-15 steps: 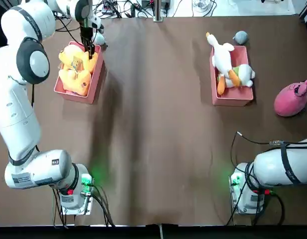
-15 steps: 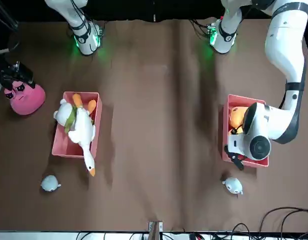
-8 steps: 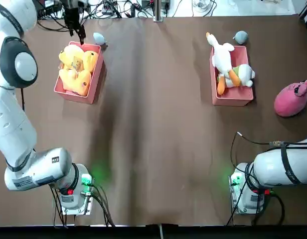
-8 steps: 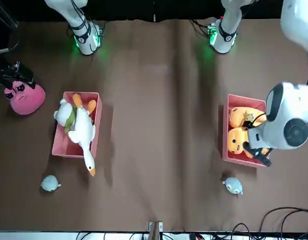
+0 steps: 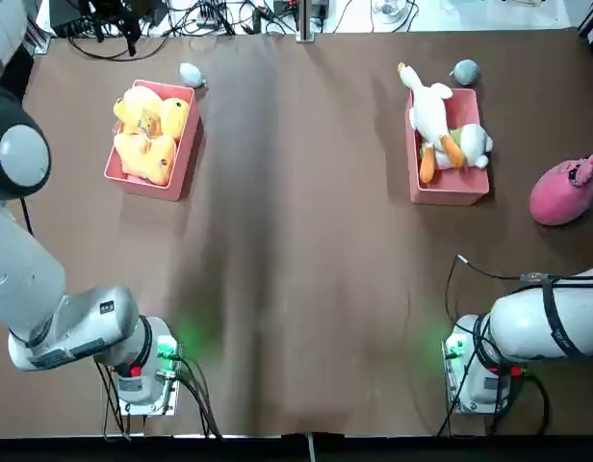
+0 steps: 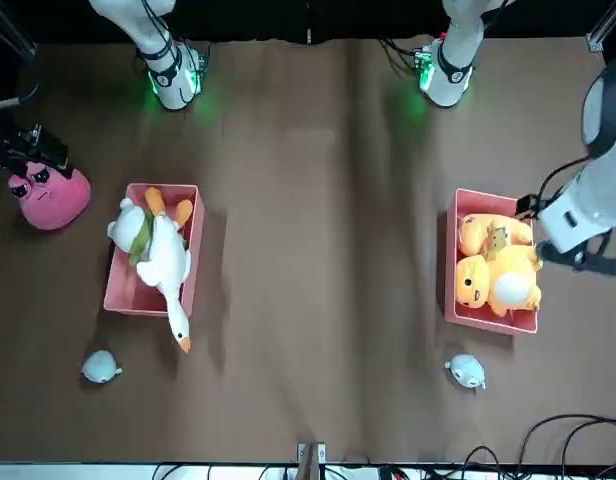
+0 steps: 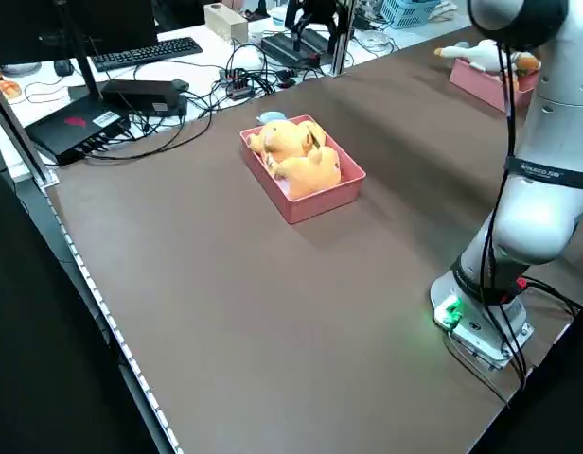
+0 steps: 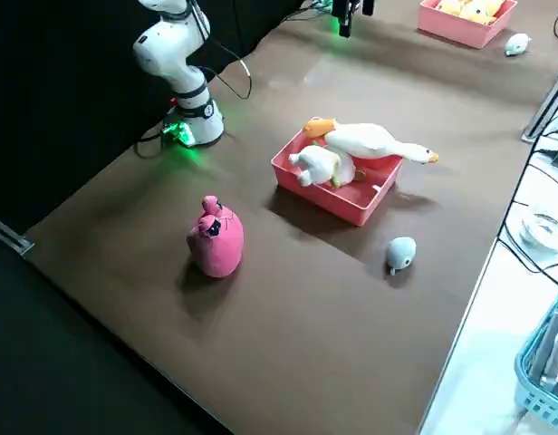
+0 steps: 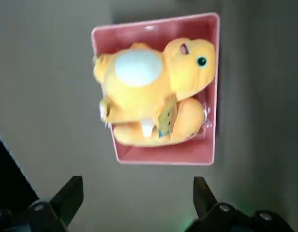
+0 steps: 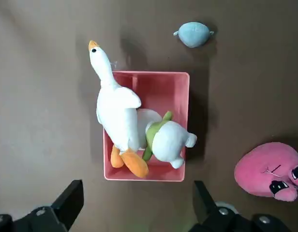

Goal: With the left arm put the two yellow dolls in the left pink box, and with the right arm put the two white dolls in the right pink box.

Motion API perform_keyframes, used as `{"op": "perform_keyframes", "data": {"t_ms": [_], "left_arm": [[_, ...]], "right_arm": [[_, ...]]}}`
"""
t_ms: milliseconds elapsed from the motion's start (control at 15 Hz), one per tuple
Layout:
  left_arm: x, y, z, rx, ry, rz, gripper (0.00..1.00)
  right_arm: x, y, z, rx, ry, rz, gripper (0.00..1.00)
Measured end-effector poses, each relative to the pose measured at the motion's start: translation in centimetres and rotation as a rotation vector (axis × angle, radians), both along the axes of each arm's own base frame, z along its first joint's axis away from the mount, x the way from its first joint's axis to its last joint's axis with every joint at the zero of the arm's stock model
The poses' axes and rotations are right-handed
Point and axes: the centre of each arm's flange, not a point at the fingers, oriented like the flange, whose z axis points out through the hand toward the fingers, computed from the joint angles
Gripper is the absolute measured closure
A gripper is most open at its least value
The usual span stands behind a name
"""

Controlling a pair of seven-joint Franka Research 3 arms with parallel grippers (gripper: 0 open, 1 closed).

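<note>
Top and front cameras looked down at the counter (image 5: 296, 241) from opposite edges; side cameras looked diagonally; wrist cameras looked down on the boxes.

Two yellow dolls (image 6: 496, 268) lying in the left pink box (image 6: 456, 300), two white dolls (image 6: 156, 255) in the right pink box (image 6: 119, 298) with the goose's neck over its rim, a pink plush (image 6: 50, 194) and two small grey toys (image 6: 466, 372) on the brown desk (image 6: 318, 230).
</note>
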Motion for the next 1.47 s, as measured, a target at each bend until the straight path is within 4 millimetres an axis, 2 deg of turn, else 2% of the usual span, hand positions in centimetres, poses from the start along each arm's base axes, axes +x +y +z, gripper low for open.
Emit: {"op": "perform_keyframes", "data": {"t_ms": [200, 467, 667, 800, 1000, 1200, 1467], "left_arm": [[-2.0, 0.1, 2.6, 0.034, 0.002, 0.102, 0.00], [-3.6, 0.7, 4.7, -0.026, 0.001, 0.179, 0.00], [-6.1, 2.1, 6.8, -0.059, -0.017, 0.252, 0.00], [-7.4, 3.9, 7.7, -0.100, -0.025, 0.304, 0.00], [-9.5, 5.5, 7.7, -0.128, -0.019, 0.346, 0.00], [-11.0, 5.3, 7.5, -0.142, -0.024, 0.351, 0.00], [-11.5, 4.8, 7.5, -0.134, -0.031, 0.427, 0.00]], "right_arm": [[0.0, 0.0, 0.0, 0.000, 0.000, 0.000, 0.01], [0.0, 0.0, -0.2, -0.002, 0.006, 0.000, 0.01], [-0.1, 0.0, -0.3, -0.002, 0.012, 0.006, 0.01], [-0.1, 0.0, -0.3, -0.002, 0.012, 0.029, 0.01], [-0.1, -0.2, -0.3, -0.002, 0.012, 0.049, 0.01], [-0.1, -0.1, -0.3, -0.002, 0.012, 0.057, 0.01], [-0.1, 0.5, -0.2, -0.001, 0.008, 0.069, 0.01]]}}
